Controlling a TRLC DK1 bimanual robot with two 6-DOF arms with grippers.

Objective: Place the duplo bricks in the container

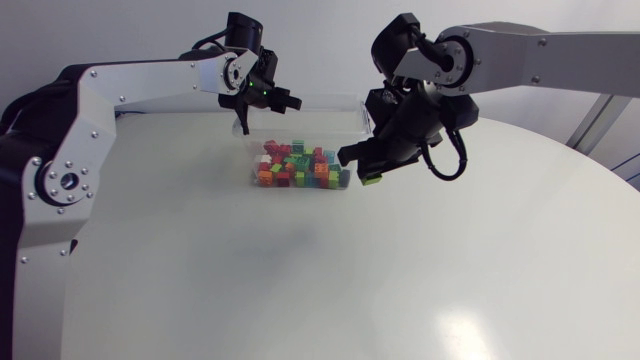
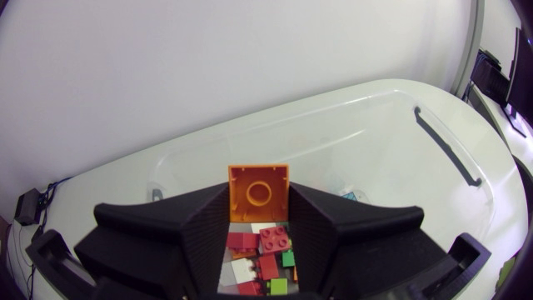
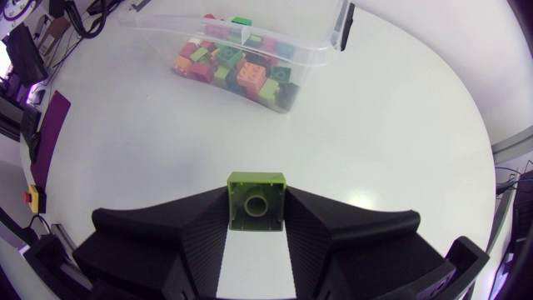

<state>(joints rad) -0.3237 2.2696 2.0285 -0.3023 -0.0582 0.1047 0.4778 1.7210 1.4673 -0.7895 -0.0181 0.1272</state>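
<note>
The left gripper (image 2: 259,218) is clenched on an orange brick (image 2: 259,190) above the container (image 2: 441,150), which holds a heap of mixed bricks (image 2: 268,247). The right gripper (image 3: 256,223) grasps a green brick (image 3: 256,198) over the table (image 3: 400,150), just beside the container.

— Any writing, labels or numbers you can read?
— None. I can make out no print, label, number or sign on anything from my head or wrist cameras.
</note>
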